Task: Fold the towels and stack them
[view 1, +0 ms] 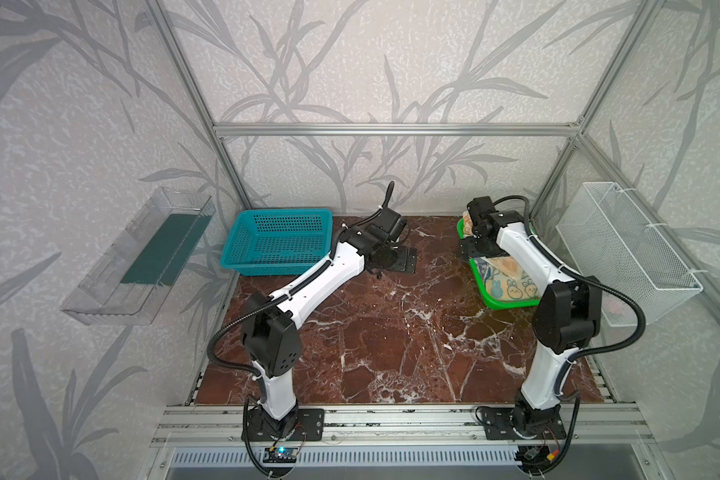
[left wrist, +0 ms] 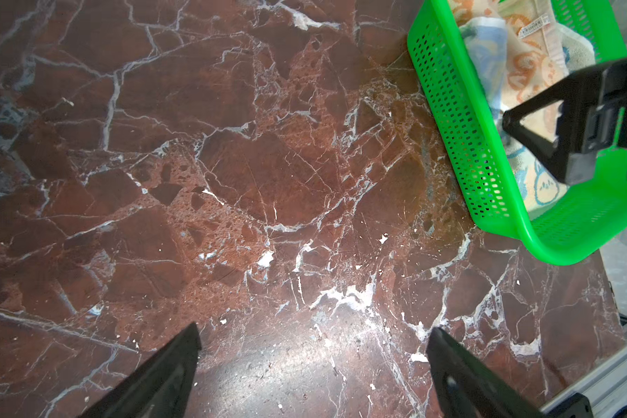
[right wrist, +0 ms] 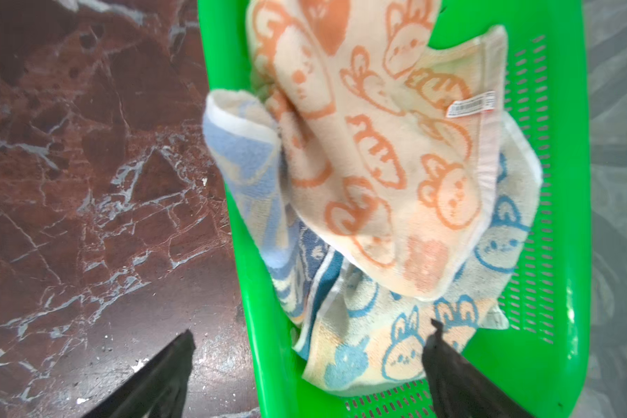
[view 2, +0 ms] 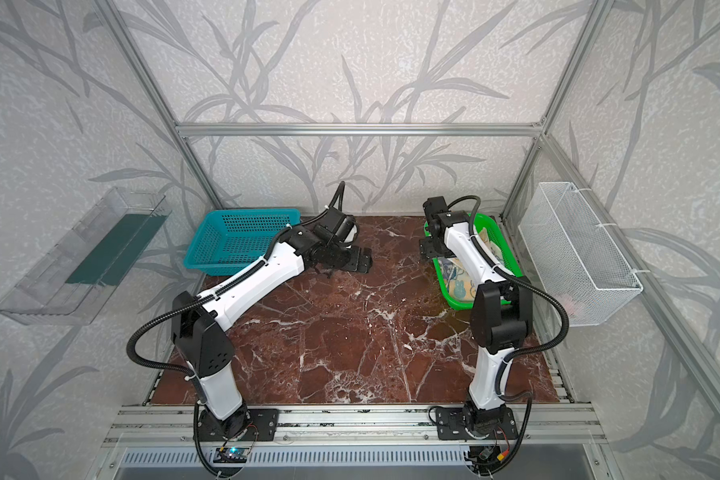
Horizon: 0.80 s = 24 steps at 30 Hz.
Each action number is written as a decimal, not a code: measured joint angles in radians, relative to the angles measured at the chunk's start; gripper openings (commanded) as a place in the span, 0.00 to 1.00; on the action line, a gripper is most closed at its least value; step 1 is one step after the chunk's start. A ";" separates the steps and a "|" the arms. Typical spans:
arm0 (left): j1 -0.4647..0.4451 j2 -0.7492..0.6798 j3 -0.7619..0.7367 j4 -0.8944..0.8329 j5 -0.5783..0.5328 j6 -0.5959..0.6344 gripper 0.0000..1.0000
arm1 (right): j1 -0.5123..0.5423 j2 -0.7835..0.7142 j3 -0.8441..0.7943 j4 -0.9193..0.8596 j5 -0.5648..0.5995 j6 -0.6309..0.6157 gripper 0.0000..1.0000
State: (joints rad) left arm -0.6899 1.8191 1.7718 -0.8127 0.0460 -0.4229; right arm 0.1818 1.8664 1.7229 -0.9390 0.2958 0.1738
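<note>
The towels lie crumpled in a green basket (right wrist: 254, 289) at the table's right rear. A peach-orange bunny towel (right wrist: 377, 144) lies on top of a cream-and-blue bunny towel (right wrist: 370, 347). In both top views the towels (view 1: 512, 284) (view 2: 460, 286) show partly under the right arm. My right gripper (right wrist: 310, 333) (view 1: 481, 249) hovers open over the basket's left wall, one finger above the table and one above the blue towel, holding nothing. My left gripper (left wrist: 314, 329) (view 1: 404, 259) stands open above bare marble, empty, left of the green basket (left wrist: 449, 108).
A blue perforated basket (view 1: 279, 241) sits at the back left, next to the left arm. A white wire basket (view 1: 624, 249) hangs on the right wall and a clear bin (view 1: 138, 257) on the left wall. The marble table (view 1: 391, 332) spreads between the arms.
</note>
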 measured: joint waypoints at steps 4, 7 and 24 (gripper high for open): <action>-0.048 0.009 0.062 0.000 -0.045 0.038 0.99 | -0.063 -0.040 -0.020 0.031 -0.008 0.013 0.99; -0.087 0.025 0.093 0.012 -0.088 0.075 0.99 | -0.103 -0.029 -0.028 0.045 -0.011 0.019 0.99; -0.174 0.240 0.249 0.043 -0.299 0.258 0.99 | -0.164 0.198 0.034 0.051 -0.140 0.064 0.25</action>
State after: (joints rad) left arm -0.8642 2.0586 2.0209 -0.7692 -0.2527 -0.1646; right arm 0.0181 2.0640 1.7565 -0.8883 0.1562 0.2382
